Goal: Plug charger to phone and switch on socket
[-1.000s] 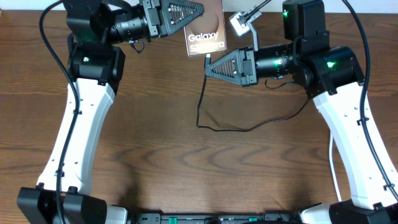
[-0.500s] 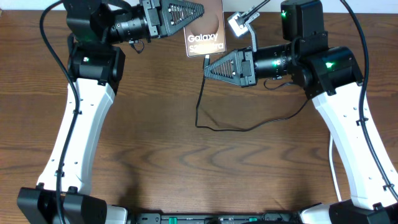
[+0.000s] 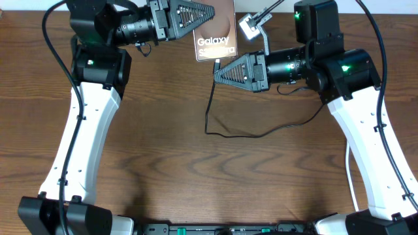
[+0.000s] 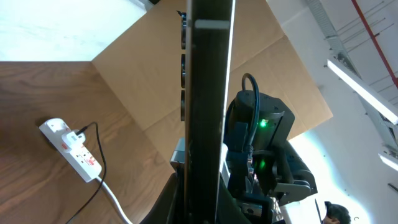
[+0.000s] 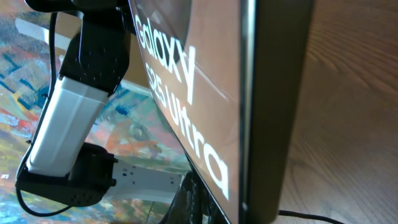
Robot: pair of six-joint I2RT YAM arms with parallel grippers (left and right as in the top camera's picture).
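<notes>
I'm looking down on the brown wooden worktop (image 3: 163,150), with the two white and black arms reaching up its sides and bending inward at the far edge. My left arm (image 3: 85,130) comes in from the far left corner and my right arm (image 3: 366,137) from the far right, so the two claws point toward each other. The phone (image 3: 219,39) sits between them near the far edge, its white Galaxy lettering facing up in the overhead view. The left claw (image 3: 210,11) is closed on the phone's upper left side, and in the left wrist view the slab (image 4: 208,93) runs edge-on straight through the middle of the picture. In the right wrist view the phone (image 5: 211,81) fills the frame very close, the lettering large and slanted. The socket (image 3: 251,25) is out of sight in the overhead view; the left wrist view shows it (image 4: 71,151) flat on the wood with red marks, a black plug in it and its white cord (image 4: 115,199) trailing off. The charger (image 3: 225,135) loops across the middle of the worktop and climbs to the right claw (image 3: 217,72), which is clamped on its upper end just below the phone's near edge
</notes>
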